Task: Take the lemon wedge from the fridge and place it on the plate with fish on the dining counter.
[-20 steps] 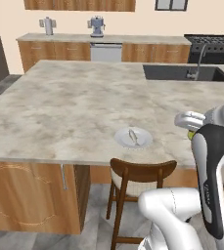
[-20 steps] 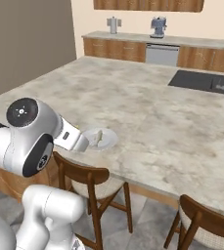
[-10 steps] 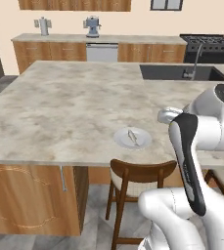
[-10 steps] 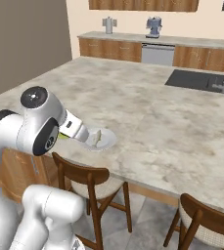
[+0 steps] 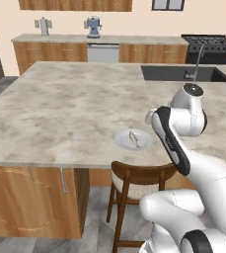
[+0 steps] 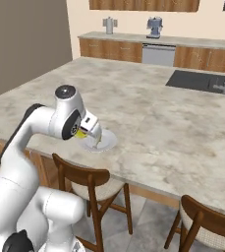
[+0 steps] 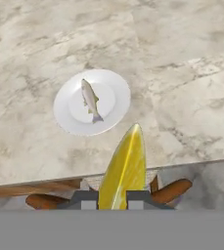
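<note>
Near the front edge of the large beige-grey marbled stone desk (image 5: 60,108), a round white plate (image 7: 114,88) carries a small grey-silver fish (image 7: 90,99) lying across its middle. Above that same edge, close beside the plate, hangs the robot's two-finger gripper (image 7: 111,197), its dark fingers closed on a thin yellow lemon wedge (image 7: 124,168) that stands between them with its pointed tip reaching toward the plate's rim. From the right base camera the wedge shows as a small yellow patch at the hand (image 6: 79,132), held just over the near side of the plate (image 6: 108,141). Below the front edge stands a brown wooden bar stool (image 5: 140,174) with a curved backrest, directly under the plate (image 5: 126,143). Toward the far right corner of the desk lies a sunken dark sink (image 5: 176,73) with a grey tap.
</note>
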{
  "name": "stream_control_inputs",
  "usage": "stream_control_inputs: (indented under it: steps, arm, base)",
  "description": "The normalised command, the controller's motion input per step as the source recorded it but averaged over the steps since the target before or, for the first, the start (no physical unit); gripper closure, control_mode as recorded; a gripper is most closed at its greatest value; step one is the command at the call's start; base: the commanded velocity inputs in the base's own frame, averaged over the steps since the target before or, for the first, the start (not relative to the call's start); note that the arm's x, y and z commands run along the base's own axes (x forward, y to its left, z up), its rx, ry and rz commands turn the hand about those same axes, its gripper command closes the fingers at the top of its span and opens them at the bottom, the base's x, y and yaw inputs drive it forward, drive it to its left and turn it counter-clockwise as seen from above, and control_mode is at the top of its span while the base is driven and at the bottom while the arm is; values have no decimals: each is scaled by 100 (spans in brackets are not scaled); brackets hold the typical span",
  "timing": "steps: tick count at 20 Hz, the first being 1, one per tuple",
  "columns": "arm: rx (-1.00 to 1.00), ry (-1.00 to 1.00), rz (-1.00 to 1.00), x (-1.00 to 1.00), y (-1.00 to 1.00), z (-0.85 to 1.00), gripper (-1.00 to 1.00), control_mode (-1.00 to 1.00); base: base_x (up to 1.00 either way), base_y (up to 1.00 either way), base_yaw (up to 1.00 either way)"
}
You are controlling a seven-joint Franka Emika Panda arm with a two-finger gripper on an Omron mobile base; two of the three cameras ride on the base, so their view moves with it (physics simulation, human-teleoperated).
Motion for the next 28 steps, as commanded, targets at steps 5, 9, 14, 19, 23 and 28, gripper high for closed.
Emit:
stream_control_inputs:
  steps: [5, 9, 14, 19, 23, 28]
  arm:
    - [0, -9, 3, 100, -5, -82, 100, -100]
    - [0, -7, 0, 100, 0, -45, 100, -100]
    - [0, 1, 0, 63, 0, -9, 100, -100]
    - [0, 0, 2, -6, -18, -15, 100, -100]
    - [0, 0, 4, -9, -21, -21, 100, -100]
    - [0, 0, 0, 37, 1, 0, 100, -100]
  base:
    - [0, 0, 0]
    - [0, 0, 0]
    - [0, 0, 0]
    - [0, 0, 0]
    - [0, 0, 0]
    - [0, 0, 0]
